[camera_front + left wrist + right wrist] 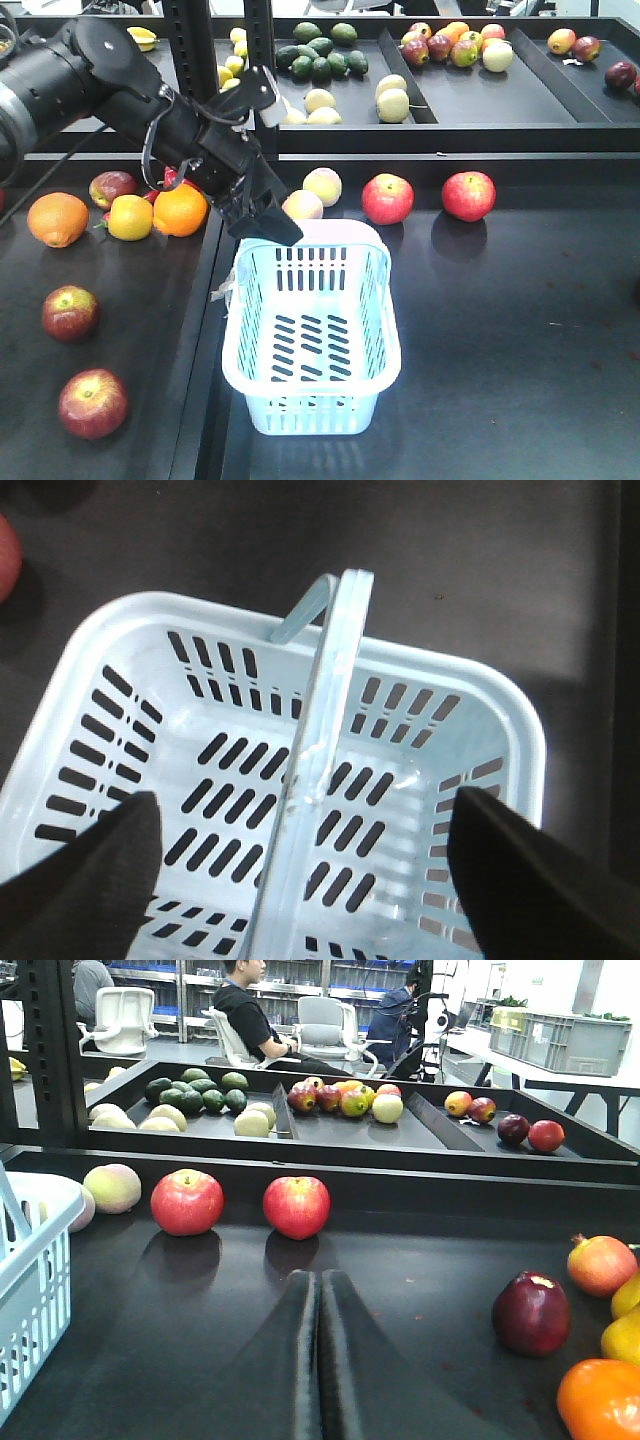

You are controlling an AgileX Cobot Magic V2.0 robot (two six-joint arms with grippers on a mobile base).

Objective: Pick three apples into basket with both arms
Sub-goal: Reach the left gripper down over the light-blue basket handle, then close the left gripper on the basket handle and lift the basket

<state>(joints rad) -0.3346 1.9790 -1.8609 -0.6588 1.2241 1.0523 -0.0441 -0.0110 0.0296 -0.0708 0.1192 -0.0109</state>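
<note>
Left wrist-mounted: pale blue slotted basket (450, 670); left jaws apart, right jaws together.

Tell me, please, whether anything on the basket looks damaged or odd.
Only one thing: a frayed whitish tag hangs off the left rim of the basket, looking torn. Otherwise the basket sits upright and empty.

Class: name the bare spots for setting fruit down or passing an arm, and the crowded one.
Bare: tabletop right of the basket, in front of two red apples; the basket's floor too. Crowded: oranges beside the left arm.
</note>
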